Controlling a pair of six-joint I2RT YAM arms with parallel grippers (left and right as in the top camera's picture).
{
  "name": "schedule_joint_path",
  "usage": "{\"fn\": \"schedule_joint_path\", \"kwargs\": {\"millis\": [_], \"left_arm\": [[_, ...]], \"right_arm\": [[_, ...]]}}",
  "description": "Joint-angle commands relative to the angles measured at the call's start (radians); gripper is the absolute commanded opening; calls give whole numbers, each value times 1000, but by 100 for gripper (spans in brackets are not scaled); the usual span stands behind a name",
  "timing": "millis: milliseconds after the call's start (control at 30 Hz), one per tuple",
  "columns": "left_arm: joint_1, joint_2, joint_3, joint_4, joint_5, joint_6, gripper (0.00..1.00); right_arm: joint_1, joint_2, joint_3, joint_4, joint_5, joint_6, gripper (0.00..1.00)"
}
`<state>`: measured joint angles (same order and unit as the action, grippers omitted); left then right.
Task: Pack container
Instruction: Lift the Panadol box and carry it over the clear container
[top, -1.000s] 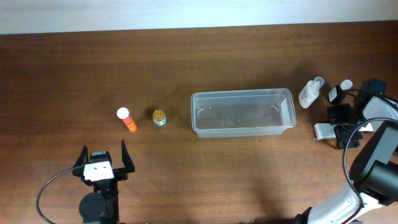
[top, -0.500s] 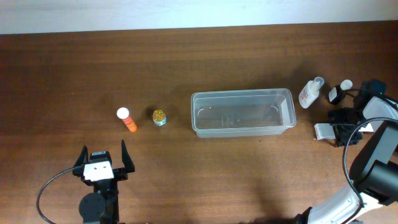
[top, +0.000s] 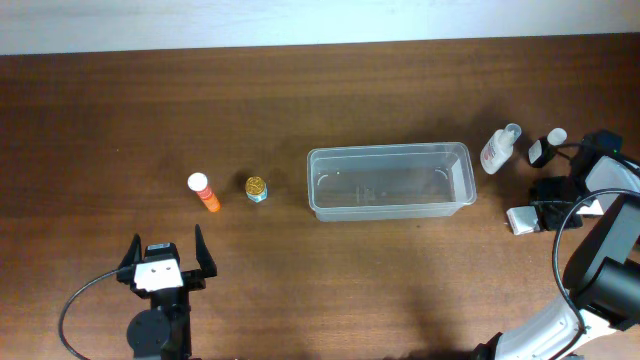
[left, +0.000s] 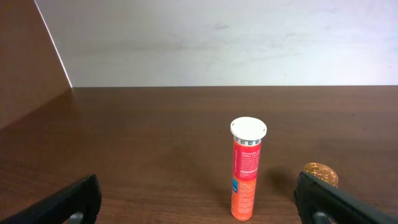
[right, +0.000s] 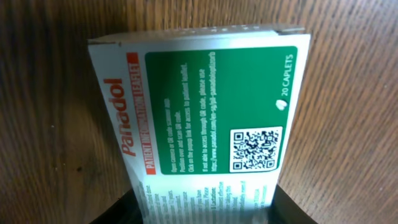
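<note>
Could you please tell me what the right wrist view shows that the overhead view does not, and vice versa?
Only the right wrist view: the print on the white-and-green box, reading Panadol and 20 caplets, with a QR code. Only the overhead view: the empty container, orange tube, gold-capped jar, two small bottles, and the left gripper. Both: the box and the brown table.

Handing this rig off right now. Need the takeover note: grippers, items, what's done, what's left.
Left gripper: open, empty, near the table's front edge, short of the orange tube and gold-lidded jar.
Right gripper: closed on the Panadol box, to the right of the container.
White bottle sits by the container's right end.
Done: nothing packed, container is empty.
Left: box, tube, jar and bottle all go in.
</note>
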<state>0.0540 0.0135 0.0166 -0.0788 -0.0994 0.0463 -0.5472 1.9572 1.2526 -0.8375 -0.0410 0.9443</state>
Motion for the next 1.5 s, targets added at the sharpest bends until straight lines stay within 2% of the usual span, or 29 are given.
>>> {"fn": "schedule_joint_path", "kwargs": {"millis": [0, 200, 500, 600, 733, 933, 1067, 1233, 1467], "left_arm": [[7, -8, -7, 3, 17, 15, 99], [7, -8, -7, 3, 17, 15, 99], [7, -8, -7, 3, 17, 16, 99], [7, -8, -7, 3, 17, 15, 99], [7, -8, -7, 3, 17, 15, 100], [7, -8, -7, 3, 17, 15, 100], [7, -8, -7, 3, 17, 16, 99], [7, -8, -7, 3, 17, 15, 99], [7, -8, -7, 3, 17, 16, 99]], "right_arm": [[-5, -4, -16, -22, 0, -32, 42], [-5, -123, -16, -65, 0, -102, 41], [21, -523, -14, -200, -20, -251, 41], [92, -646, -14, -211, -43, -261, 42], [301, -752, -14, -146, -45, -260, 42], [570, -678, -15, -9, -6, -257, 43], [712, -546, -14, 93, 39, -370, 43], [810, -404, -14, 175, 58, -496, 43], [867, -307, -14, 184, 106, -541, 44]]}}
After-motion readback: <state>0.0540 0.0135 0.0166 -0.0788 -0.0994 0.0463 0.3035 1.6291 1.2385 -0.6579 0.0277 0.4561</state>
